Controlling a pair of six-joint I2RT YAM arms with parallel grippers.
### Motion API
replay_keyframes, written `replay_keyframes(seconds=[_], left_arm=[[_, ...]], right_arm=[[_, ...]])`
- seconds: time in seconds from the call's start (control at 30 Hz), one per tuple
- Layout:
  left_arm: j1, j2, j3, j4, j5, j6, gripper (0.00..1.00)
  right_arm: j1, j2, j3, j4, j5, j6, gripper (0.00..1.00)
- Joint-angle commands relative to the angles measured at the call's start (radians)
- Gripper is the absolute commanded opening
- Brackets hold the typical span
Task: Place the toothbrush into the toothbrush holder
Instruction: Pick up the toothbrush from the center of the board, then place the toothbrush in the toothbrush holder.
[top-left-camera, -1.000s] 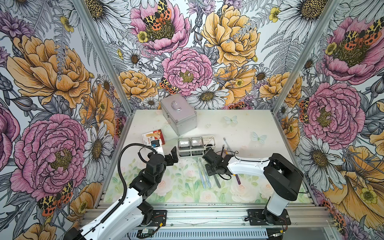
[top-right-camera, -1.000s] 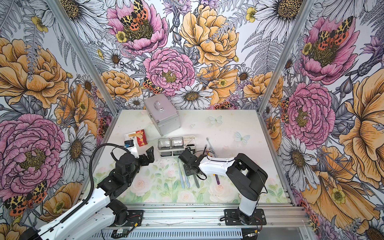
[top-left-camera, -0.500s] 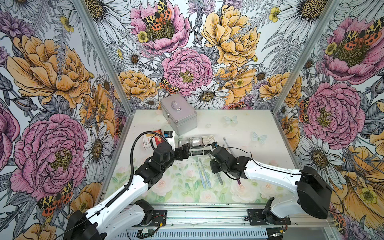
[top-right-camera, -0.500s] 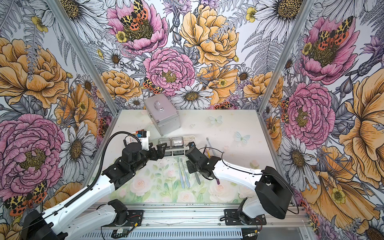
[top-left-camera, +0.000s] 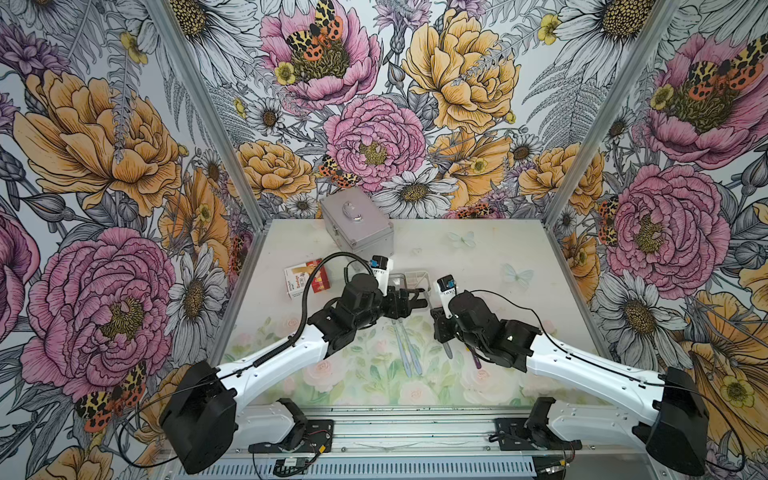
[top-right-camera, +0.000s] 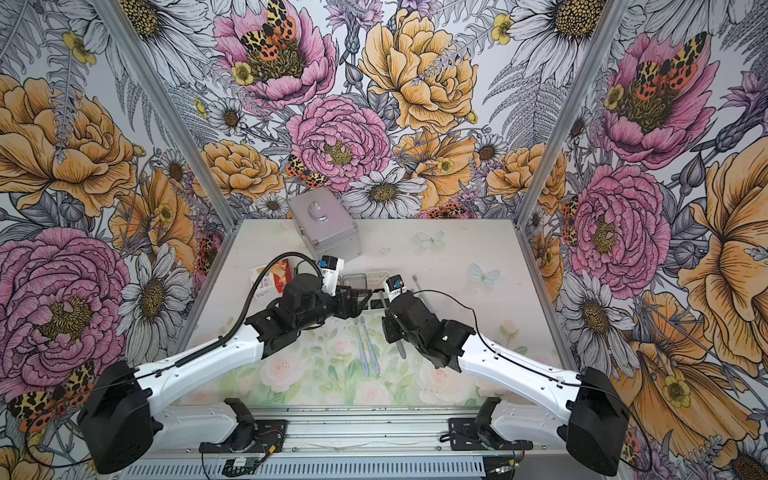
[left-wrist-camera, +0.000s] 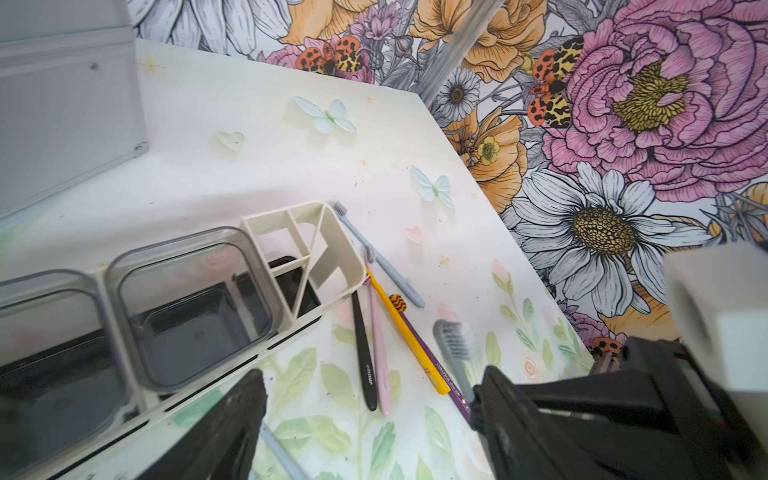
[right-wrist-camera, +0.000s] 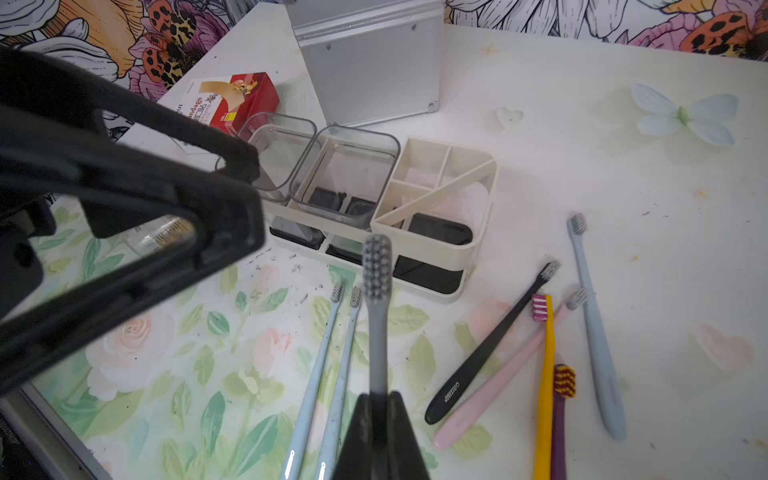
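Right wrist view gives you the relation that matters here. The right pincer (right-wrist-camera: 377, 401) is clamped on the shaft of the slim grey plastic toothbrush (right-wrist-camera: 376, 324), so the toothbrush is in the air and not on the table. Its long axis runs straight forward out of the pincer. The dark grey bristle head is at the far end, and the handle goes back through the jaws.

Just ahead of that head stands the white oblong plastic toothbrush holder (right-wrist-camera: 432, 249), with two clear square cups and one white slotted compartment. The slotted compartment is the part that lies nearest to the head, a little to one side of the axis. As far as I can judge, the head is short of the rim and touches nothing. How steeply the toothbrush is tilted I cannot tell.

The left pincer (left-wrist-camera: 372, 374) has its jaws apart and holds nothing. It hangs beside the right pincer, toward the end with the clear cups.

Below the right pincer lie two pale blue toothbrushes (right-wrist-camera: 311, 382), almost parallel to the held one. Do not confuse them with it.

In my judgement the left arm is the one to act. You should take the toothbrush with it from the right pincer.
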Motion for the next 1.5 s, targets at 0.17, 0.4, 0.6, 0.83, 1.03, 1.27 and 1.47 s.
replay_keyframes(seconds=[0.17, 0.4, 0.6, 0.83, 1.03, 1.27, 1.47], left_arm=[[-0.059, 0.089, 0.09, 0.096, 0.086, -0.022, 0.82], [-0.078, 0.127, 0.096, 0.139, 0.106, -0.062, 0.75], [-0.091, 0.162, 0.119, 0.169, 0.121, -0.081, 0.74], [-0.102, 0.214, 0.141, 0.241, 0.167, -0.135, 0.61], [-0.113, 0.252, 0.139, 0.297, 0.211, -0.164, 0.52], [-0.119, 0.272, 0.151, 0.319, 0.226, -0.161, 0.34], [-0.122, 0.289, 0.154, 0.345, 0.258, -0.159, 0.03]], right_arm=[[0.008, -0.055, -0.028, 0.021, 0.05, -0.005, 0.0], [0.005, -0.133, -0.055, 0.023, 0.095, -0.007, 0.0], [0.005, -0.174, -0.073, 0.022, 0.101, -0.019, 0.0], [0.005, -0.195, -0.087, 0.025, 0.127, -0.018, 0.0], [0.006, -0.198, -0.096, 0.028, 0.143, -0.009, 0.0], [0.006, -0.203, -0.102, 0.034, 0.157, -0.01, 0.0], [0.005, -0.208, -0.106, 0.034, 0.175, -0.007, 0.0]])
